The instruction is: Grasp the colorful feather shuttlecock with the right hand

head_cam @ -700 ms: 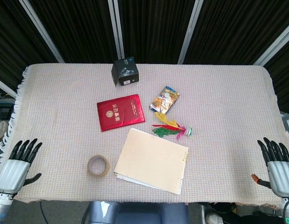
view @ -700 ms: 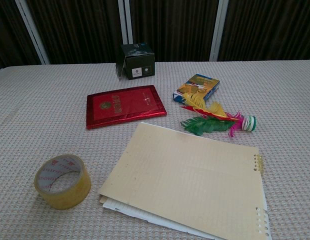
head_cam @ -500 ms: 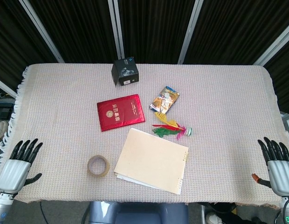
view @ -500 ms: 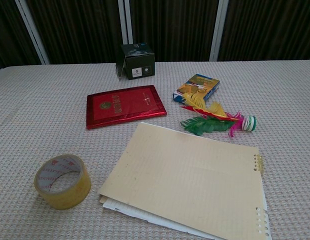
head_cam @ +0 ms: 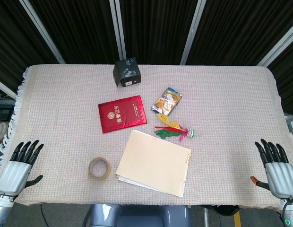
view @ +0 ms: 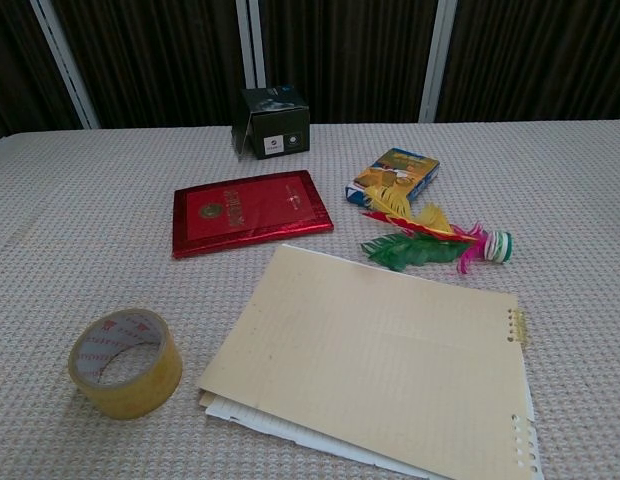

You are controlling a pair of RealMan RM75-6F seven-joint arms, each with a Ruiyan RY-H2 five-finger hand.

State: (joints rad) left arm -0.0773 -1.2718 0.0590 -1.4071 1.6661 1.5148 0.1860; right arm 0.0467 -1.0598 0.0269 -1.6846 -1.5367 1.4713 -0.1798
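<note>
Right hand [head_cam: 278,166] starts to move, spread and empty at the bench [head_cam: 231,94] edge, well apart from the shuttlecock [head_cam: 176,130], which lies free to grasp.

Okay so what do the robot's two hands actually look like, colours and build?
Both match. The left hand and the right hand each have a light silver-grey palm shell with black fingers. The right hand's thumb shows an orange-red tip; the left thumb looks all black. A small green light glows below the right hand at the wrist. The chest view shows neither hand.
</note>
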